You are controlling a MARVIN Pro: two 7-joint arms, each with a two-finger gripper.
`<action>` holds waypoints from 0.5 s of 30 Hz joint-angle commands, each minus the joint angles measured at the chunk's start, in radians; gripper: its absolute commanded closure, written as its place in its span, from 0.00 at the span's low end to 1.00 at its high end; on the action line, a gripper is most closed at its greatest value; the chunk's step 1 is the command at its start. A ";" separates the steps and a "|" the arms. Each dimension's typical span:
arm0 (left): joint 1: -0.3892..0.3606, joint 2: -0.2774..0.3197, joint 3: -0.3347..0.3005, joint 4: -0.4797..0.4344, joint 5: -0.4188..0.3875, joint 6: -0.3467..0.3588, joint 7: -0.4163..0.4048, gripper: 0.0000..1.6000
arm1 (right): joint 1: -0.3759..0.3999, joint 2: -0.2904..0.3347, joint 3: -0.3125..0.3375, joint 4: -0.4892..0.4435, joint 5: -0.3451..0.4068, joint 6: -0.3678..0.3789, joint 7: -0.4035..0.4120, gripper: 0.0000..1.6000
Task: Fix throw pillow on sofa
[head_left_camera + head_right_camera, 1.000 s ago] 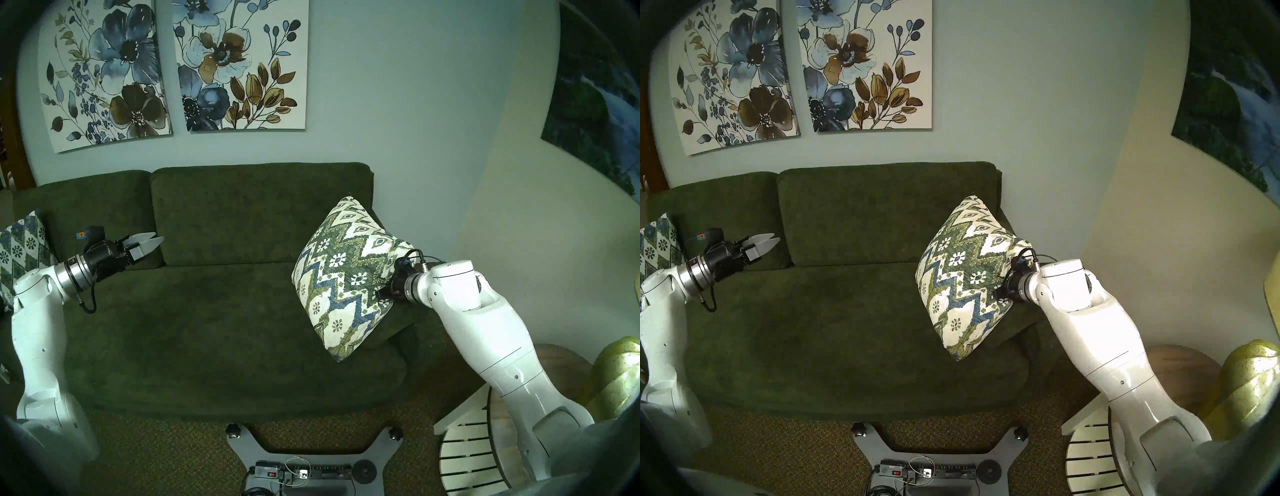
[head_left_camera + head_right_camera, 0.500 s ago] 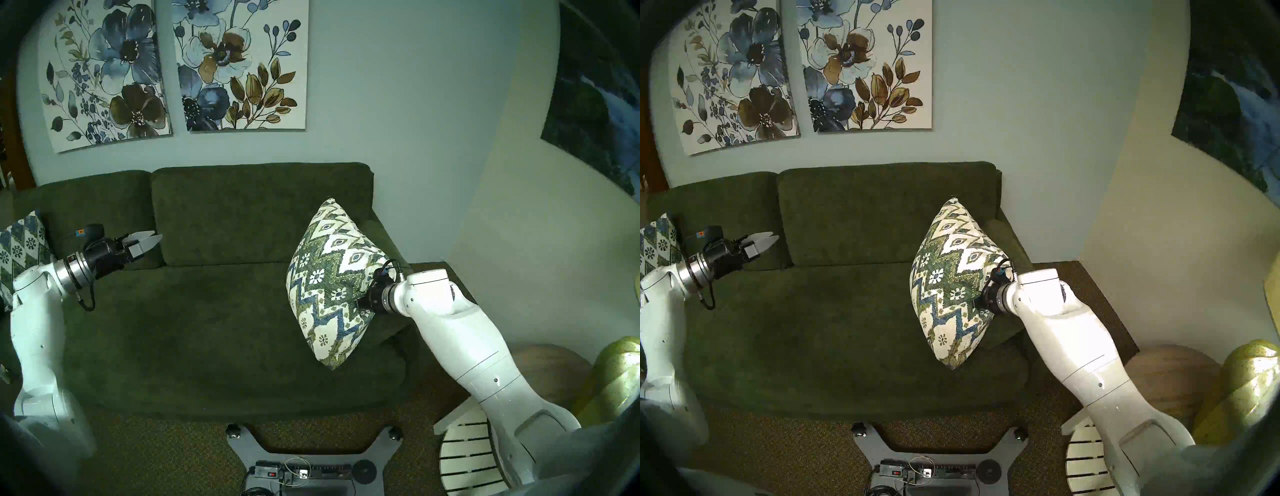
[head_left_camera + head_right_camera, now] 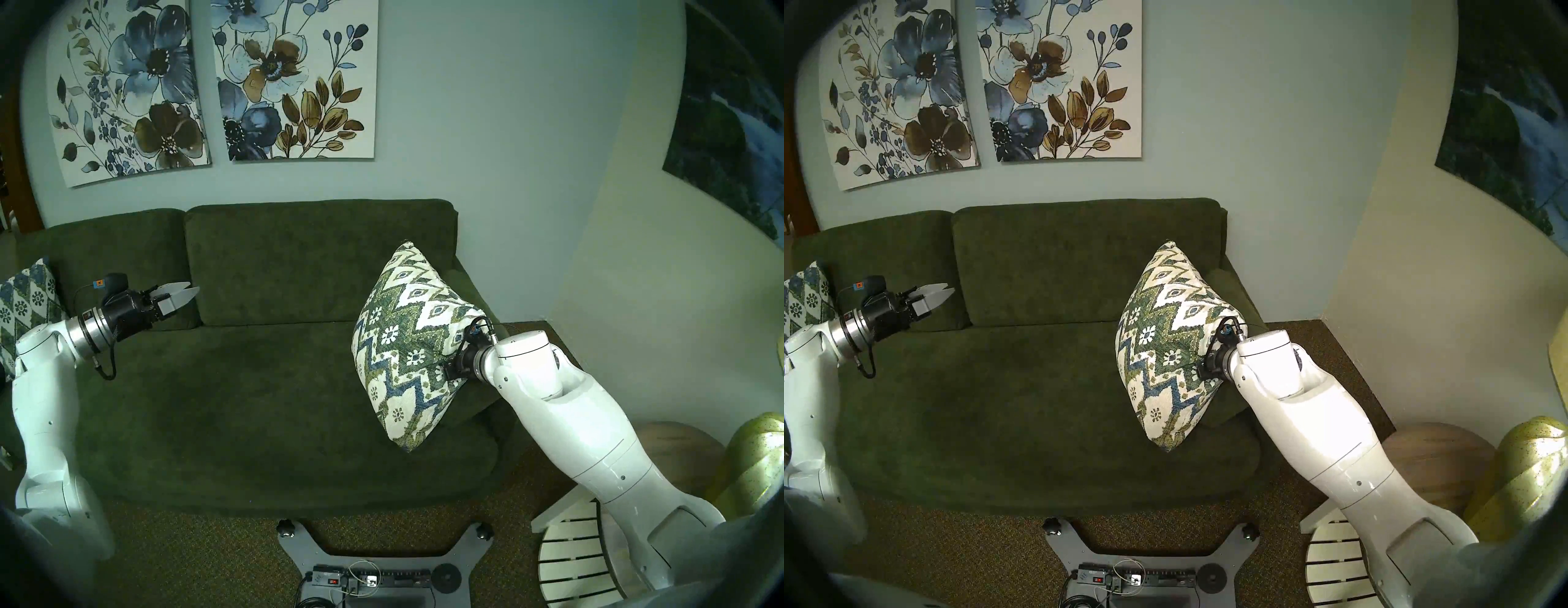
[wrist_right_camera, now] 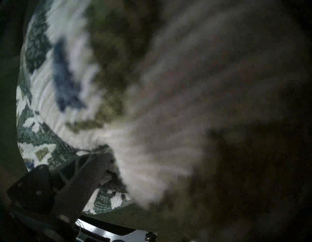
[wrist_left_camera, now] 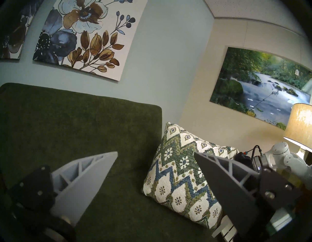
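The throw pillow (image 3: 407,348) is cream with green and blue zigzags and stands tilted on one corner at the right end of the dark green sofa (image 3: 254,382). It also shows in the other head view (image 3: 1168,352), the left wrist view (image 5: 180,177) and, blurred, the right wrist view (image 4: 50,84). My right gripper (image 3: 452,368) is shut on the pillow's right edge, its fingertips buried in the fabric; one finger (image 4: 84,174) shows. My left gripper (image 3: 191,290) is open and empty, hovering above the sofa's left half, far from the pillow.
A blue-and-white diamond-patterned pillow (image 3: 25,310) leans at the sofa's left end. A white slatted table (image 3: 568,552), a brown round object (image 3: 679,450) and a yellow-green lamp base (image 3: 759,458) stand right of the sofa. My base plate (image 3: 373,560) is at the sofa's front.
My right arm has shifted the pillow a little to the left and turned it more upright, uncovering the sofa's right armrest. My left arm has hardly moved.
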 commanded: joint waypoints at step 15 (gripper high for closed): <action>-0.011 0.006 -0.004 -0.009 -0.008 -0.004 -0.012 0.00 | -0.140 0.209 0.187 -0.348 0.013 0.004 -0.071 0.00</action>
